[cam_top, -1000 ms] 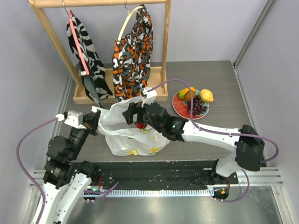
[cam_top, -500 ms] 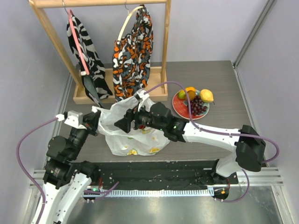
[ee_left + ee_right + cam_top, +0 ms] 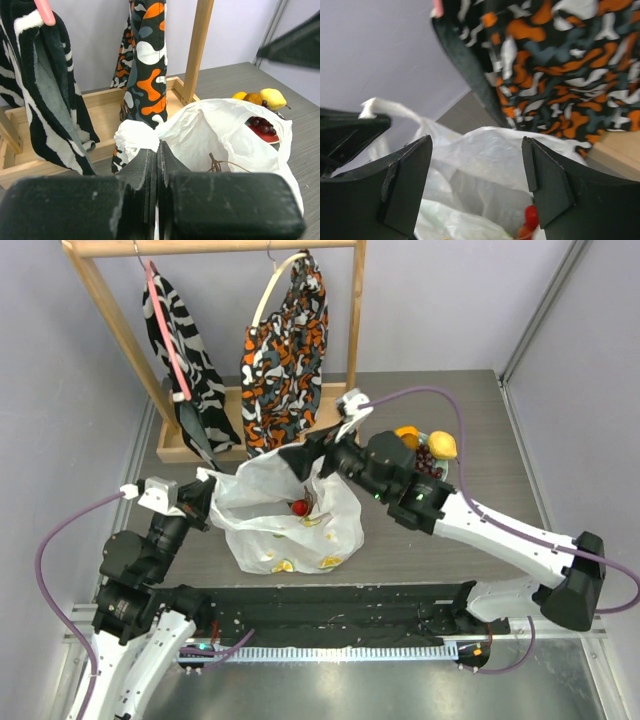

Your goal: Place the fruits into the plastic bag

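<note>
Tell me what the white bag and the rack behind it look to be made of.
The plastic bag looks like thin plastic film. It is white with a soft sheen, and it crumples into sharp creases and holds them. The rack appears to be pale unpainted wood with a matte finish. Its posts are square-cut, and faint grain shows in the left wrist view.

2 arms of glossy white links joined by bulky black housings. A purple cable [image 3: 45, 550] loops off the left arm [image 3: 140, 570] toward 9 o'clock; another arches over the right arm [image 3: 500, 535] toward 12. Matte black wedge fingers [image 3: 402, 187]; white camera blocks [image 3: 352, 405] cap both wrists.
</note>
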